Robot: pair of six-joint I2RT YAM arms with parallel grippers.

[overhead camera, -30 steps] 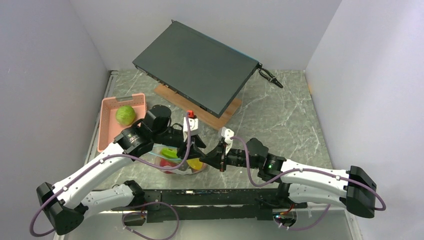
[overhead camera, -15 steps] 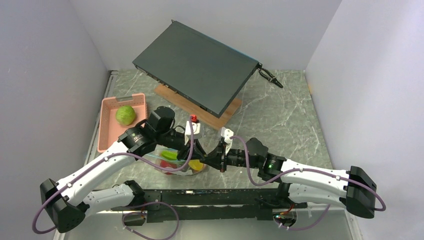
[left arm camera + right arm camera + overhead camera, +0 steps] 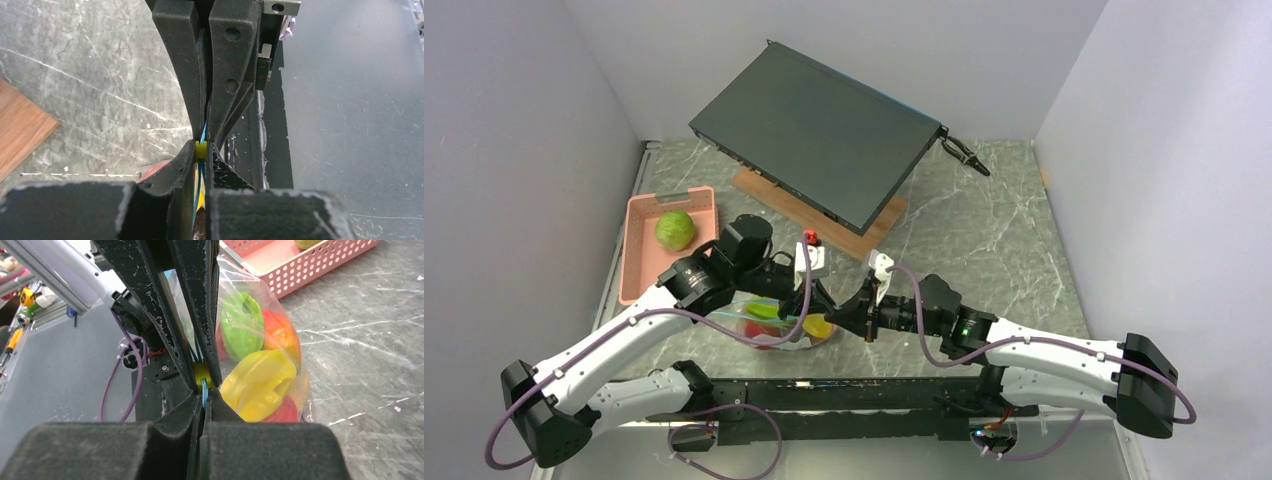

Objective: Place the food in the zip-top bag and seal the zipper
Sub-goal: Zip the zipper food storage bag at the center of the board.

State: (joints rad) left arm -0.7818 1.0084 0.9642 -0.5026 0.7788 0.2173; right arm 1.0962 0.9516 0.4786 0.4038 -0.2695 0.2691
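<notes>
**Both grippers pinch the bag's zipper at one spot**

Grey-green marbled table fills the walled cell. At the back, a dark flat box lies tilted on a wooden board, with pliers just beyond its right corner. A pink basket sits at the left edge and holds one green toy fruit.

The zip-top bag is at the near centre of the table, just ahead of the arm bases. Food shows through its clear wall: a yellow piece, a green piece, an orange piece and a bit of red at the bottom.

The left gripper reaches in from the left, its fingers pressed together on the zipper, with the yellowish end squeezed between the tips. The right gripper comes from the opposite side, clamped on the same teal strip. The two sets of fingertips meet nose to nose, almost touching. How much of the zipper is sealed cannot be told.
</notes>
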